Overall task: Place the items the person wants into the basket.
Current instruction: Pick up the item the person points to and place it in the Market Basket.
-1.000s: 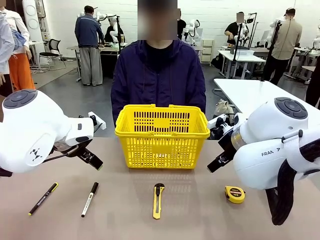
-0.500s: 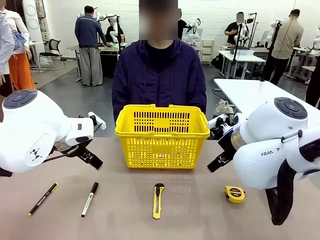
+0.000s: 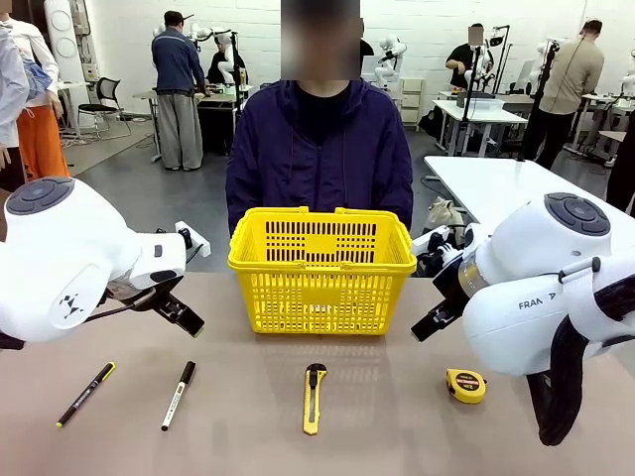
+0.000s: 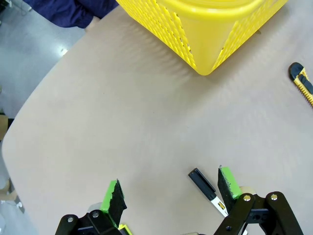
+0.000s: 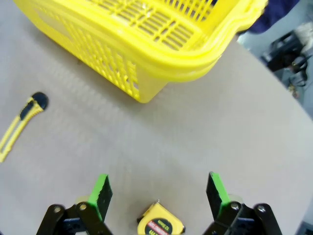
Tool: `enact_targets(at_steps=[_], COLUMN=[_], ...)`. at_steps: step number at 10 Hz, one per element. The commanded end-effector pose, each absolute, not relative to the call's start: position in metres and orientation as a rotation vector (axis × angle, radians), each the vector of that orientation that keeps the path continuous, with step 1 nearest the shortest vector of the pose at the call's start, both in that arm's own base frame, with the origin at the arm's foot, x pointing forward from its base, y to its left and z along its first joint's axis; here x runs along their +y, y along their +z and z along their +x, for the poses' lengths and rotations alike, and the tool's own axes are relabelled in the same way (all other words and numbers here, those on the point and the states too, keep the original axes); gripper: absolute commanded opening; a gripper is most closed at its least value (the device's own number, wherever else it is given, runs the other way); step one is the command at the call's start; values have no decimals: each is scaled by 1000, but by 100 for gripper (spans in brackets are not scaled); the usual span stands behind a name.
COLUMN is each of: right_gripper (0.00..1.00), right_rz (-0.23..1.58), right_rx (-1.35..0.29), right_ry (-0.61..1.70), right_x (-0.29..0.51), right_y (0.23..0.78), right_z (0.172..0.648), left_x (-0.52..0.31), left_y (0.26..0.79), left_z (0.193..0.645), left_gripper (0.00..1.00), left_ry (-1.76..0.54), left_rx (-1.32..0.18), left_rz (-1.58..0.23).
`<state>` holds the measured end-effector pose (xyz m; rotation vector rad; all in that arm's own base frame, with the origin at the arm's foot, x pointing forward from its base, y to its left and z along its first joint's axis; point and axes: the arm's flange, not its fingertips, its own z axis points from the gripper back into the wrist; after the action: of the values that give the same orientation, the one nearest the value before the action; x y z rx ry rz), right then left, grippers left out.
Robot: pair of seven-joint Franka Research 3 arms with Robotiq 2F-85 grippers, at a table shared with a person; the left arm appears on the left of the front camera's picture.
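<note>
The yellow basket (image 3: 322, 270) stands at the far middle of the table, in front of the person (image 3: 317, 149) in a dark navy jacket. Along the near edge lie a black pen (image 3: 85, 394) and a yellow tape measure (image 3: 465, 385). My left gripper (image 3: 182, 315) hovers above the table left of the basket, open and empty. In the left wrist view its green pads (image 4: 227, 183) stand wide apart. My right gripper (image 3: 429, 323) hangs right of the basket, open; in the right wrist view (image 5: 159, 188) the tape measure (image 5: 160, 226) lies just below its fingers.
A white marker with a black cap (image 3: 179, 395) lies right of the pen; its cap (image 4: 201, 180) shows near one left finger. A yellow-and-black utility knife (image 3: 314, 398) lies in front of the basket. The tan table (image 3: 248, 436) has free room between the items.
The person has shifted slightly to the right. Both arms and all the items have stayed where they were.
</note>
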<state>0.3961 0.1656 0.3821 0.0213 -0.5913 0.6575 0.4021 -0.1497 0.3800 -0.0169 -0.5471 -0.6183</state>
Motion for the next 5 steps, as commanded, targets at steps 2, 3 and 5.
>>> enact_targets(at_steps=[2, 3, 5], right_gripper=[100, 100, 100], right_rz=[-61, -76, -163], right_rx=[-621, -625, -616], right_ry=[623, 617, 599], right_x=[133, 125, 124], right_y=[447, 474, 533], right_z=[331, 316, 285], left_x=[-131, -125, -129], left_y=[454, 479, 527], left_z=[341, 333, 315], left_gripper=[100, 100, 100], left_ry=[-613, -612, -629], left_rx=[-560, -563, -596], left_rz=[78, 76, 118])
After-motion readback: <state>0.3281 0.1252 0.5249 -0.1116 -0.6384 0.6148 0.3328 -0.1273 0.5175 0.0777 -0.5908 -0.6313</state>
